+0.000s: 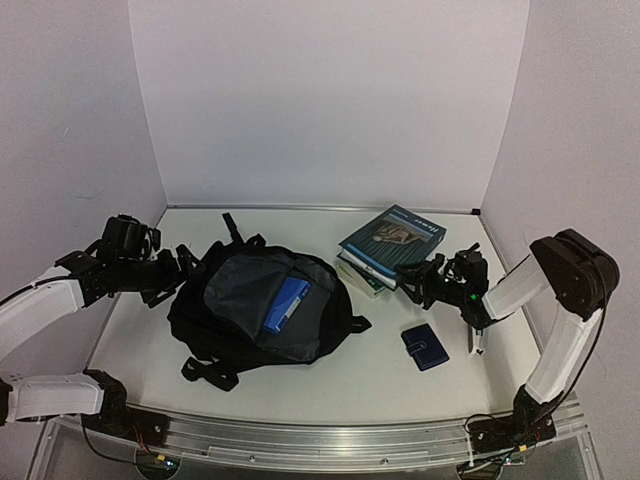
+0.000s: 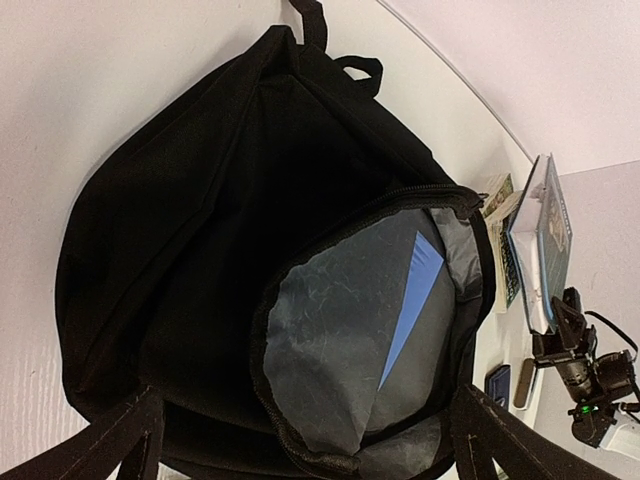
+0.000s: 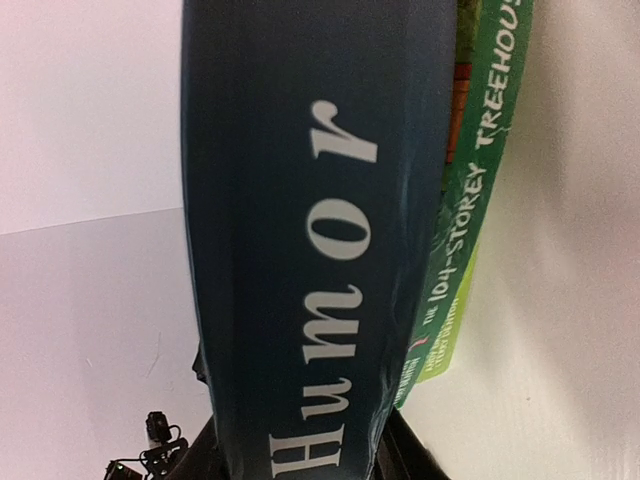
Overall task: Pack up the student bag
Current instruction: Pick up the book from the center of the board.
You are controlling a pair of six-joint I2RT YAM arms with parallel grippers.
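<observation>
Right gripper (image 1: 412, 274) straddles the spine of the dark Humor book (image 1: 392, 240), which tops a stack at 2 o'clock from the student bag (image 1: 200, 315); whether it is clamped, I cannot tell. Left gripper (image 1: 188, 263), released and spread wide, hangs at the bag's 9 o'clock edge. On the counter (image 1: 400, 395) the bag lies unzipped with a blue book (image 1: 287, 305) inside and a dark-blue wallet (image 1: 425, 346) at its 4 o'clock.

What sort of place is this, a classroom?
Probably a robotics test booth: bare white walls box in the table, two robot arms stand on a metal rail, with a backpack and books laid out.
</observation>
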